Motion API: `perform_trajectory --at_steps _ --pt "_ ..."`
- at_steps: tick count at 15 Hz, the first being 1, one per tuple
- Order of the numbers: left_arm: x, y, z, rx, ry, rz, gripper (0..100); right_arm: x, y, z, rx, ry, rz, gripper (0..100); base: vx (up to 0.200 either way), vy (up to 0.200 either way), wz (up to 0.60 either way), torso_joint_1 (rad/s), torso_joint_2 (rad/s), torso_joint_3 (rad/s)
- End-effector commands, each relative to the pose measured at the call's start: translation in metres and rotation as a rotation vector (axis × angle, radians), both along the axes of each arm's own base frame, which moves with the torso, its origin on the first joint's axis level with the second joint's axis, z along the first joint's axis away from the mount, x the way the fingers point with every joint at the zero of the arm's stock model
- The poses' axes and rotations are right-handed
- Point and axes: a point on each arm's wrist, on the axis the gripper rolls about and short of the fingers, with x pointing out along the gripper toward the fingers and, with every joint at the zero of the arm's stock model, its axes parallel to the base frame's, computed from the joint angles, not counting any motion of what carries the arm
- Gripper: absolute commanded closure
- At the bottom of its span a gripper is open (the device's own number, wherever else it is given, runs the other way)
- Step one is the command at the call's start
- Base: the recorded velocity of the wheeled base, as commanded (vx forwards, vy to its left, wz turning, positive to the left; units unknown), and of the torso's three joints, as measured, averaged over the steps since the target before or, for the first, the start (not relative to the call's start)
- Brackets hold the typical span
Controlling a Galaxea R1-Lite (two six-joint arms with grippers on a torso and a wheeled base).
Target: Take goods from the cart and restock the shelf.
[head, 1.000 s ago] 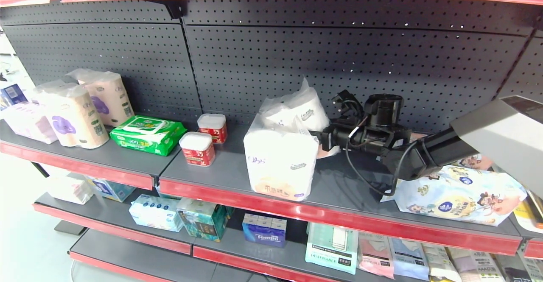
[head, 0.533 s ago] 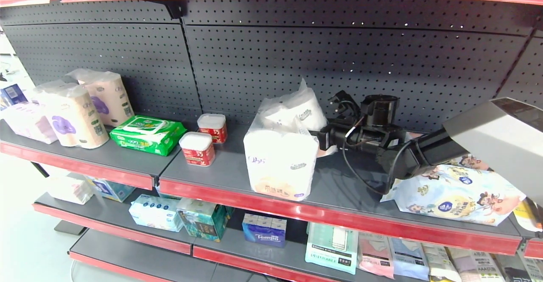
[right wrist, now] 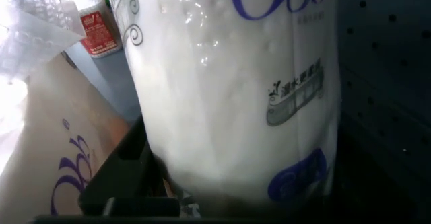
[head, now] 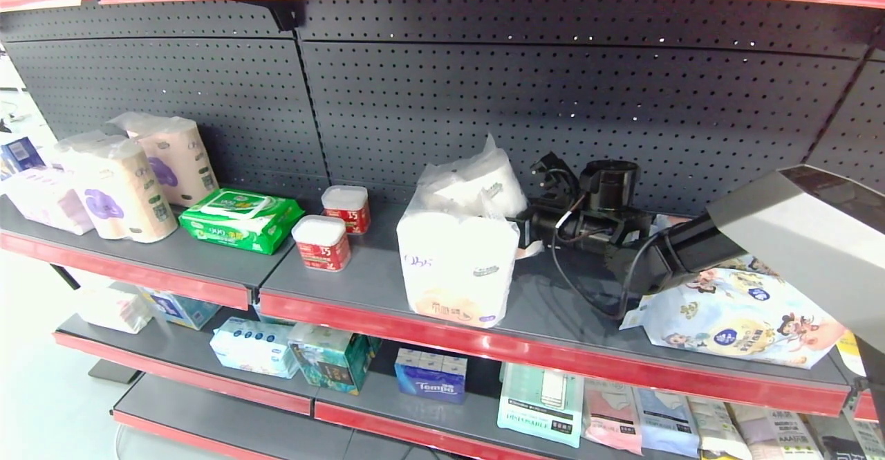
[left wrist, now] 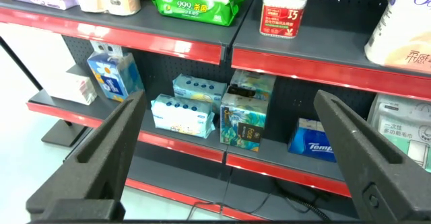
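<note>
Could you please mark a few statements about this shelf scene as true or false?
1. The right end effector grips the rear tissue pack, behind the front tissue pack. True.
2. The green wipes pack lies on the lowest level. False: it lies on the shelf holding the tissue packs.
3. The left end effector is open. True.
4. Three jars stand beside the wipes. False: two red-labelled jars stand there.

Left gripper: fingers wide apart, nothing between, facing shelf. Upper tier: green wipes pack, red-label jar at its 3 o'clock. Lower tier: teal box, pale blue packs just beside at its 9 o'clock.
</note>
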Motion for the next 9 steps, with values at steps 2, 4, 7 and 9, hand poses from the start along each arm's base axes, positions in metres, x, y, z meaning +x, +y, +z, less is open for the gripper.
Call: perform_trajectory --at_steps 2,4,7,9 --pt "0.0 0.0 0.0 0.001 0.001 0.002 0 0.0 -0.003 -0.009 -0.013 0.021 -0.006 100 0.0 0.0 0.0 0.0 0.0 0.0" --pt "0.0 0.0 0.0 -0.001 0.001 0.002 0 0.0 -0.004 -0.01 -0.026 0.018 -0.011 100 0.0 0.0 0.0 0.0 0.0 0.0" --pt "0.0 0.0 0.0 -0.001 0.001 0.002 0 0.0 -0.01 -0.014 -0.041 0.026 -0.023 100 0.0 0.0 0.0 0.0 0.0 0.0" --pt "0.0 0.0 0.0 -0.001 0.001 0.002 0 -0.002 -0.013 -0.018 -0.064 0.025 -0.02 100 0.0 0.0 0.0 0.0 0.0 0.0"
